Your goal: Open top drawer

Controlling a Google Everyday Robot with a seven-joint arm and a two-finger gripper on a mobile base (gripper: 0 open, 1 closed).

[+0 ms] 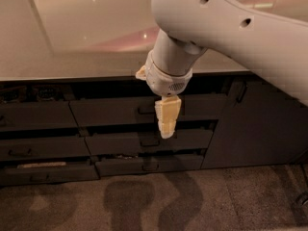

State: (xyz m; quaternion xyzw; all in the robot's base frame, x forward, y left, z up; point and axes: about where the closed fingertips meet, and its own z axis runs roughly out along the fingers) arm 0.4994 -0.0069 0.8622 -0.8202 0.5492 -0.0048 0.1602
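Observation:
The top drawer [106, 112] is the wide dark grey front just under the counter, with a small dark loop handle [145, 110] at its centre. It looks closed, level with the fronts around it. My gripper [166, 121] is pale yellow and hangs pointing down from the white wrist [168, 76]. It is in front of the top drawer's face, just right of the handle. Its tip reaches the gap above the drawer below. I cannot tell whether it touches the drawer or the handle.
A narrower drawer front [120, 142] and a lower one [144, 165] sit beneath the top drawer. More drawers [33, 115] stack at the left. A tall plain dark cabinet door [250, 124] stands at the right. The pale countertop [72, 32] runs above, with carpet floor [144, 201] below.

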